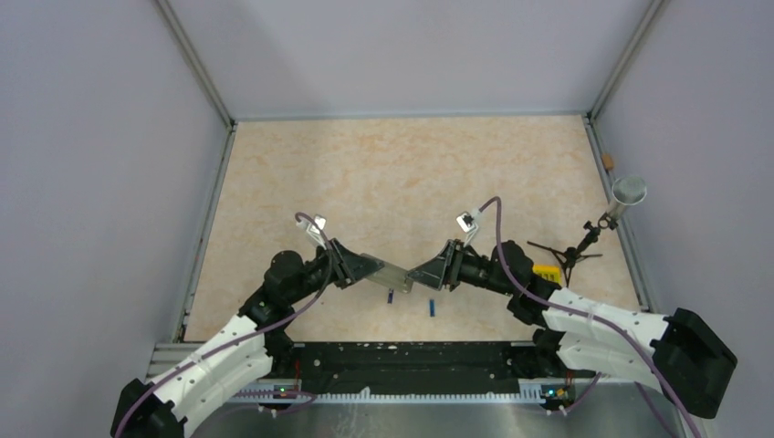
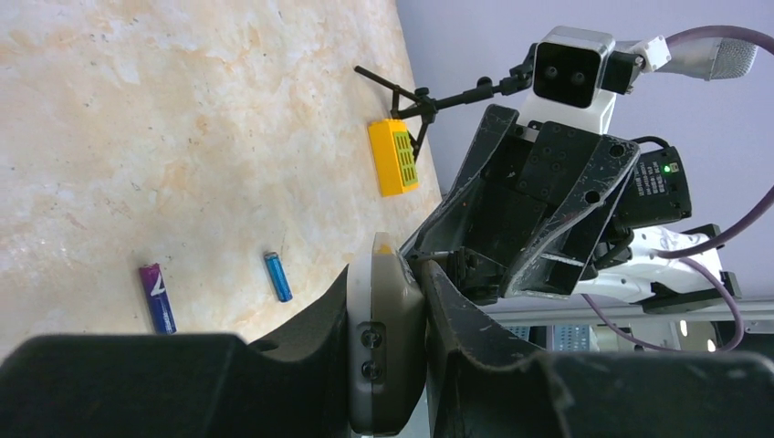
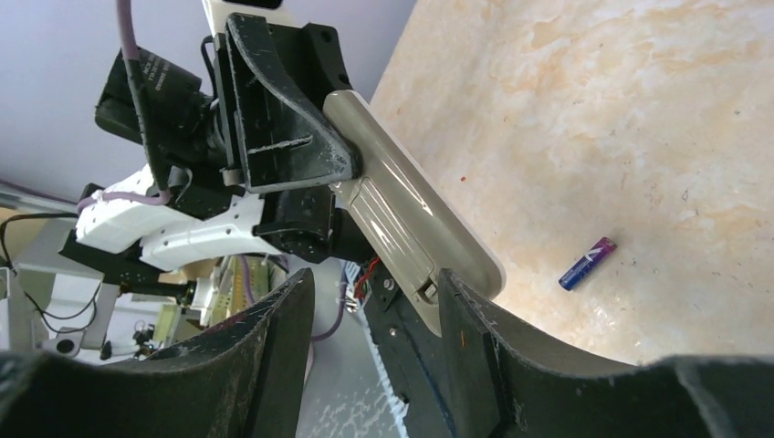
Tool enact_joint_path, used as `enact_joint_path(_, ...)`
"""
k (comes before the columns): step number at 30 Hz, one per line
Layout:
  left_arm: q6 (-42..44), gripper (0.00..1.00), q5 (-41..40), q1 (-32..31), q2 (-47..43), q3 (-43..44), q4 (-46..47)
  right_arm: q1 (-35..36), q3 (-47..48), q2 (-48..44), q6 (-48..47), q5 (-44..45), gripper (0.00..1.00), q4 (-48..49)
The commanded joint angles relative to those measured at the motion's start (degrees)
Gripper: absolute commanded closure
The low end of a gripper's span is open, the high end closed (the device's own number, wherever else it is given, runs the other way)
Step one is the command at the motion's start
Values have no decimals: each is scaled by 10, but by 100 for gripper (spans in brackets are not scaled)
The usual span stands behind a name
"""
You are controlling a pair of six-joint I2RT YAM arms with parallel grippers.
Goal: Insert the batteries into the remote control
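Remote control (image 1: 392, 272) aloft, clamped in left gripper (image 1: 365, 267); right gripper (image 1: 422, 274) jaws apart beside free end. Batteries (image 1: 391, 297) on table (image 1: 411, 182) beneath both. Likely step: freeing battery cover (image 3: 394, 233); next, careful slide.

Bright, even, diffuse light from above. Tabletop (image 1: 402, 173) flat-lit, no glare. Faint soft shadows just below the remote (image 1: 392, 273). Top view sharp throughout. Wrist views: left hand (image 2: 383, 274) and right hand (image 3: 376, 278) sit close to the lens, black and soft-focus. Mild sheen on remote, tabletop beyond it crisp.
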Motion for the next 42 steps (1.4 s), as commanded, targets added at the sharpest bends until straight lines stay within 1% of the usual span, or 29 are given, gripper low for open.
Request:
enact_joint_path(1, 16, 100, -22, 0, -13, 27, 0, 16, 42, 5, -27, 18, 49, -36)
enact_joint_path(4, 19, 100, -29, -1, -18, 27, -9, 25, 57, 21, -35, 27, 49, -52)
enact_joint_path(14, 28, 100, -47, -1, -36, 27, -31, 40, 80, 55, -35, 27, 49, -52)
enact_joint_path(42, 31, 100, -48, -1, -51, 25, -30, 50, 91, 95, -19, 37, 49, -51)
